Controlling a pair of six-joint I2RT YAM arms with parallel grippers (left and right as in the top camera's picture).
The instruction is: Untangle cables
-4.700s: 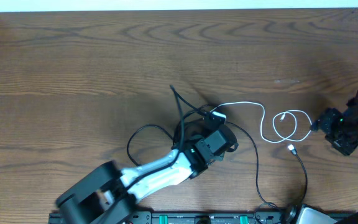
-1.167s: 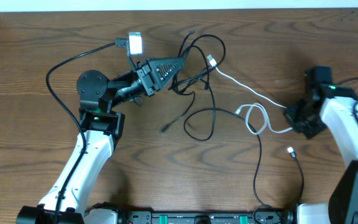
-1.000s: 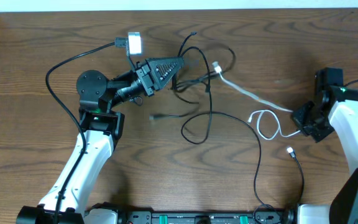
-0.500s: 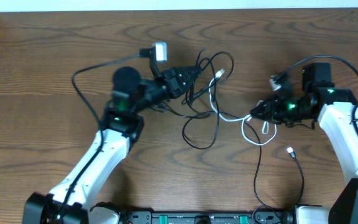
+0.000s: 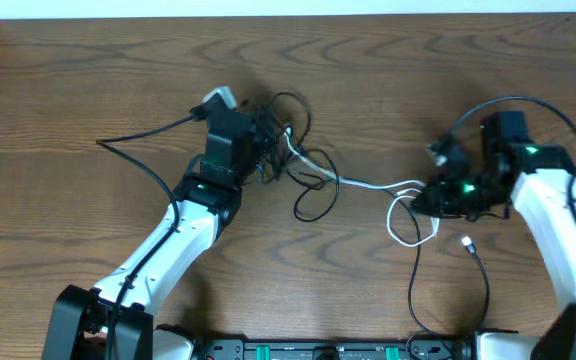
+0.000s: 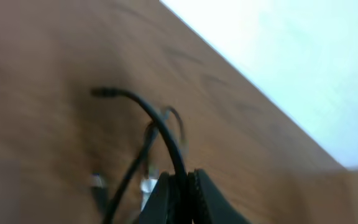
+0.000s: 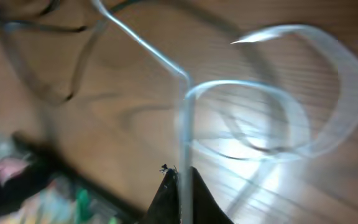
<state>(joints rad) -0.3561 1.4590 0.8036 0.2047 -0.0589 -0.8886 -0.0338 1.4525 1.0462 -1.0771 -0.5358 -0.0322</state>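
Note:
A knot of thin black cables [image 5: 311,196] lies at the table's middle, just right of my left gripper [image 5: 271,132]. That gripper is shut on one black cable [image 6: 166,134], which arcs up and away from its tips [image 6: 180,182] in the left wrist view. A white cable [image 5: 366,185] runs out of the knot to my right gripper [image 5: 425,197], then curls in loops [image 5: 406,222] below it. The right gripper [image 7: 182,178] is shut on the white cable [image 7: 185,124]. Both wrist views are blurred.
A separate black cable with a white plug [image 5: 466,241] trails down toward the front rail [image 5: 318,351]. The left arm's thick cord [image 5: 138,151] sweeps out to the left. The table's far edge [image 5: 288,16] meets a white wall.
The left gripper has drawn back left and slightly toward the front with the black knot. The right gripper has shifted right and toward the front. The white cable now runs straighter between them.

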